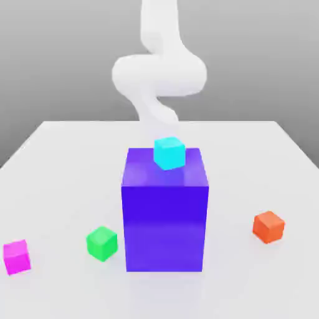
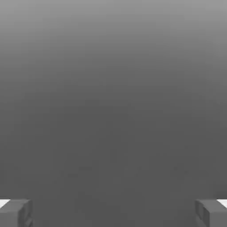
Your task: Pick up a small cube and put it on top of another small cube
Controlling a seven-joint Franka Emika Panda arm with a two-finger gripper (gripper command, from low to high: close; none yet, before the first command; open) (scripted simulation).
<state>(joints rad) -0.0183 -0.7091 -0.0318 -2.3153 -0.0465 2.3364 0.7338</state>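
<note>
The small cube [image 1: 16,256], bright magenta-pink and glossy, rests on the white table [image 1: 62,162] near its front edge at the exterior view's far left. My white arm [image 1: 159,75] rises behind the big block, far from that cube. In the hand view my gripper [image 2: 113,213] is open. Its two grey fingertips [image 2: 15,213] stand wide apart with nothing between them, and beyond them is plain grey.
A tall blue-violet block [image 1: 164,218] stands mid-table with a cyan cube [image 1: 169,152] on its top. A green cube [image 1: 101,243] sits just to the exterior view's left of the block. An orange cube [image 1: 268,226] lies at the right.
</note>
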